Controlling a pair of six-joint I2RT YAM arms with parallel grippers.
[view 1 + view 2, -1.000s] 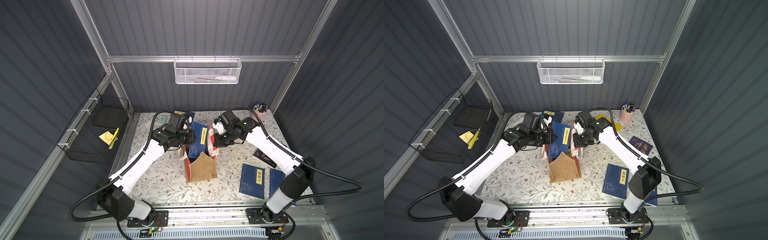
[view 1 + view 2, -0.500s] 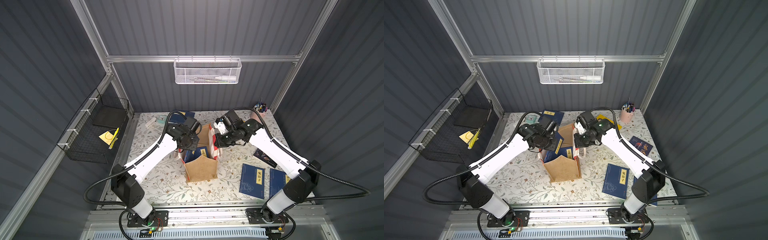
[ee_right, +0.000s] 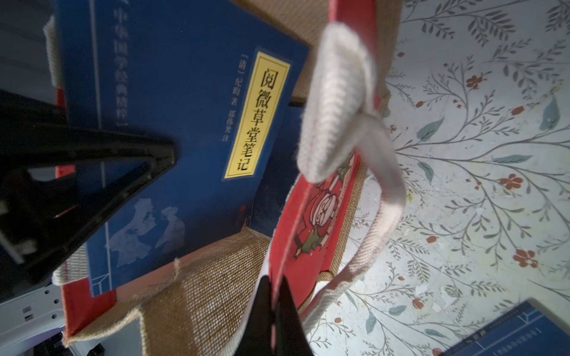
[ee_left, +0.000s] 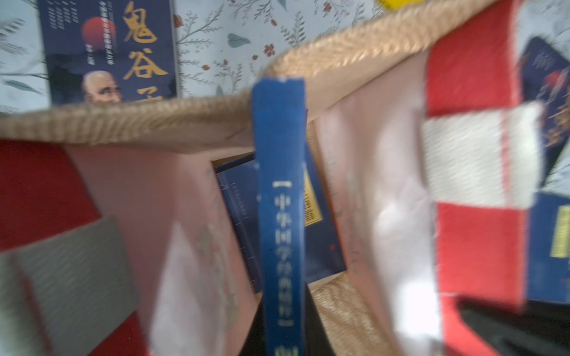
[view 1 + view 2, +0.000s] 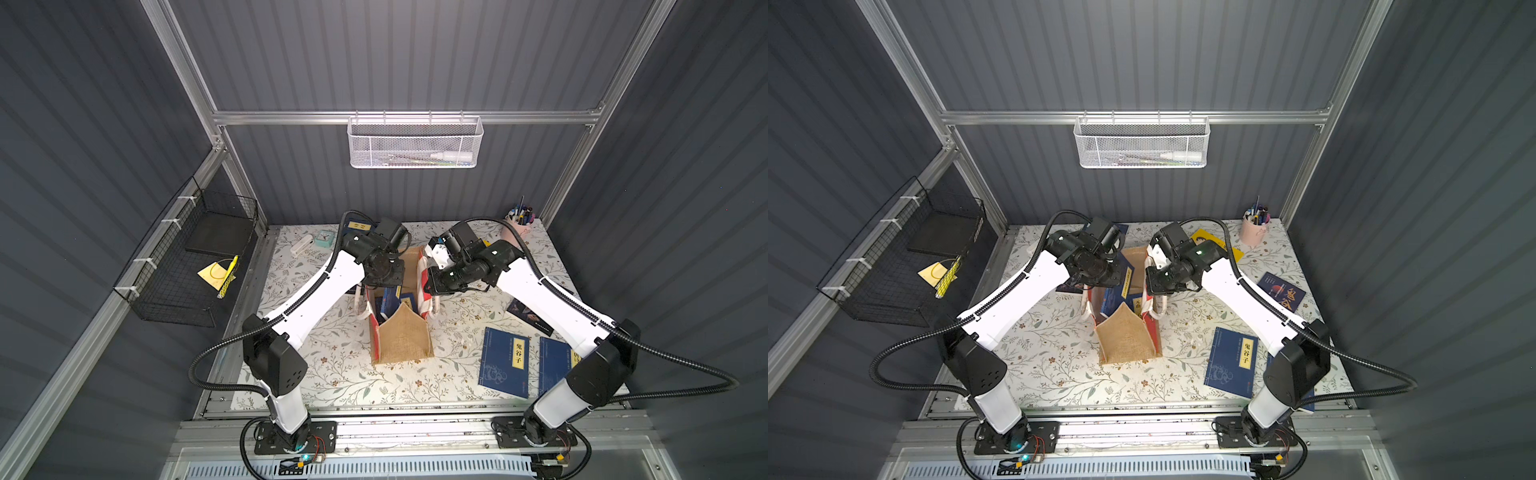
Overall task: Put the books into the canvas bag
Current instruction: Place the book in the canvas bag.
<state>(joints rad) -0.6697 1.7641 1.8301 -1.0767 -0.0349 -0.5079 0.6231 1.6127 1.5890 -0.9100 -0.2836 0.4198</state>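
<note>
1. Bag (image 5: 401, 340): stands upright at mid-table (image 5: 332, 374) between the arms. Its mouth is open and its near burlap end rises to a point.
2. Left gripper (image 5: 384, 284): over the bag mouth, fingers clamped on a navy book (image 3: 172, 123). One black finger (image 3: 123, 141) lies across the front cover. The other is behind the book, unseen.
3. Navy book: held on edge, spine towards the left wrist camera, yellow title label on the cover. Its lower part is inside the bag walls and its upper part stands above the rim. Contact with the bag floor cannot be determined.
4. Right gripper (image 3: 274, 308): fingers pressed together on the rim of the bag's right side panel, at the red stripe. The white handle (image 3: 339, 101) hangs just beside them, outside the bag.
5. Bag contents: a second book (image 4: 237, 200), navy, lies deeper in the bag, beneath the held one.
6. Right of the bag: a front book (image 5: 505, 361) lies flat, well apart from the bag. Just beside it, a half-hidden book (image 5: 555, 361) lies partly under the right arm. A dark book (image 5: 1281, 293) lies further back, and a yellow book (image 5: 1208, 241) is partly behind the right arm.
7. Left of the bag: a portrait book (image 4: 108, 52) lies flat under the left arm. A rear book (image 5: 359, 224) lies at the back edge.
8. Other items: clock (image 5: 324, 237) at back left, pen cup (image 5: 517, 224) at back right.
</note>
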